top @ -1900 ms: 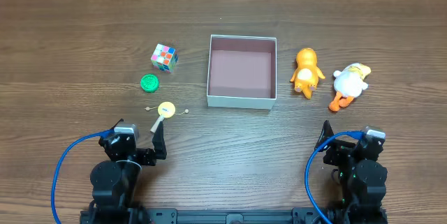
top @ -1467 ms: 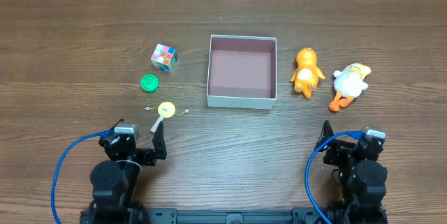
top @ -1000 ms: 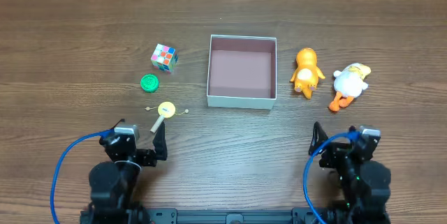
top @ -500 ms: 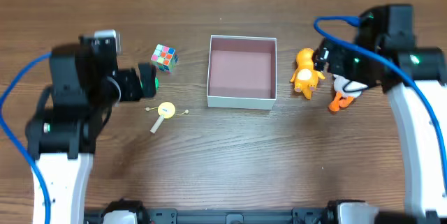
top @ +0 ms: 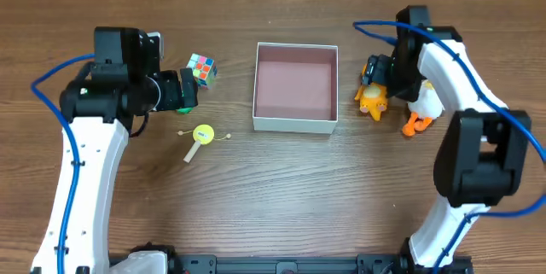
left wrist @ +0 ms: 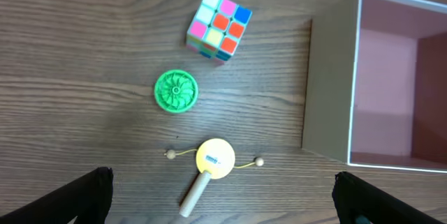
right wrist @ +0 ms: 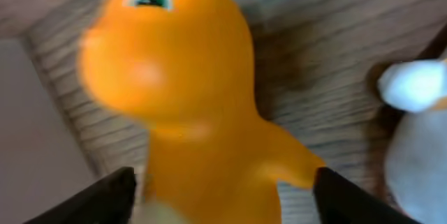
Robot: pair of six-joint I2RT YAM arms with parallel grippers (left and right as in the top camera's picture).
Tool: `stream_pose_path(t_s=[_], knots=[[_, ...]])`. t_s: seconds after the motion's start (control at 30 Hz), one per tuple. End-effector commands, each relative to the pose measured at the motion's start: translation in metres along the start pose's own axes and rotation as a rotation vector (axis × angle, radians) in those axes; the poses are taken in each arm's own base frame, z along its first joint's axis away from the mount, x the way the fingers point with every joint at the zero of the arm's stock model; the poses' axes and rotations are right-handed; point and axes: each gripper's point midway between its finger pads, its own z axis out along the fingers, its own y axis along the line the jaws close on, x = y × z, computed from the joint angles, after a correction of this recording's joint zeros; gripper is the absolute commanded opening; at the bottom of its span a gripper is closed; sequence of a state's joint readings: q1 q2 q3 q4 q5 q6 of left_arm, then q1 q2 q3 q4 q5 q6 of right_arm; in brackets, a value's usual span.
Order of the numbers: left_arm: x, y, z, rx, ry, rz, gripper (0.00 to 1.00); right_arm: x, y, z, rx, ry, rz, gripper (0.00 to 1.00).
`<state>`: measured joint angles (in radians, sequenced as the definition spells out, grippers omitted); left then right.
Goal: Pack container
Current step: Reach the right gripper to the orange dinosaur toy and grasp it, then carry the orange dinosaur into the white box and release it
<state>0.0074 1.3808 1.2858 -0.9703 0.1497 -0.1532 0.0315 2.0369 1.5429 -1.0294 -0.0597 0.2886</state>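
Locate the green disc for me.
In the left wrist view the green disc lies left of the container, between the colour cube above it and the yellow drum toy below it, touching none of them.

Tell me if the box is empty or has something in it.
Empty. Overhead, the box shows only its bare pinkish floor; the orange toy, duck and cube all lie outside it.

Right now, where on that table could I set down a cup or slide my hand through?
The wide front strip of table, nearer than the container and yellow drum, is bare; so is the far strip behind the container. Crowded: left gripper by the cube; right gripper over the orange toy beside the duck.
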Motion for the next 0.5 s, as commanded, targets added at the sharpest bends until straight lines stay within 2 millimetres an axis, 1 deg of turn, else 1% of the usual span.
stream_pose_path(t_s=[0.0,0.03,0.07,0.1,0.13,0.2,0.23,0.27,0.33,0.37,0.4,0.43,0.47], knots=[[-0.004,0.003,0.008,-0.009,0.019,0.011,1.00,-0.007,-0.003,0.003,0.015,-0.010,0.008,0.68],[-0.004,0.004,0.012,-0.010,0.029,0.010,1.00,-0.006,-0.003,0.003,0.016,-0.005,0.008,0.60],[-0.002,0.005,0.016,-0.012,0.042,0.007,1.00,-0.004,-0.004,0.003,0.019,0.001,0.009,0.50],[-0.002,0.005,0.019,-0.013,0.050,0.006,1.00,-0.003,-0.004,0.003,0.022,0.009,0.009,0.38],[-0.001,0.006,0.021,-0.014,0.057,0.005,1.00,0.000,-0.005,0.003,0.027,0.018,0.009,0.29],[0.001,0.007,0.027,-0.017,0.077,0.002,1.00,0.001,-0.010,-0.007,0.051,0.017,0.010,0.18],[0.002,0.007,0.030,-0.018,0.084,0.001,1.00,-0.002,-0.007,-0.022,0.045,-0.006,0.009,0.14],[0.002,0.008,0.032,-0.019,0.090,0.000,1.00,-0.005,-0.004,-0.038,0.034,-0.035,0.004,0.12],[0.004,0.009,0.036,-0.021,0.104,-0.002,1.00,-0.011,0.016,-0.092,-0.011,-0.140,-0.031,0.06],[0.004,0.009,0.037,-0.021,0.108,-0.003,1.00,-0.008,0.034,-0.130,-0.049,-0.215,-0.070,0.04],[0.004,0.009,0.038,-0.021,0.108,-0.003,1.00,-0.003,0.049,-0.157,-0.081,-0.267,-0.105,0.04],[0.004,0.009,0.038,-0.021,0.108,-0.003,1.00,0.006,0.071,-0.188,-0.128,-0.331,-0.158,0.04],[0.004,0.009,0.038,-0.021,0.108,-0.003,1.00,0.019,0.093,-0.210,-0.174,-0.381,-0.202,0.04]])
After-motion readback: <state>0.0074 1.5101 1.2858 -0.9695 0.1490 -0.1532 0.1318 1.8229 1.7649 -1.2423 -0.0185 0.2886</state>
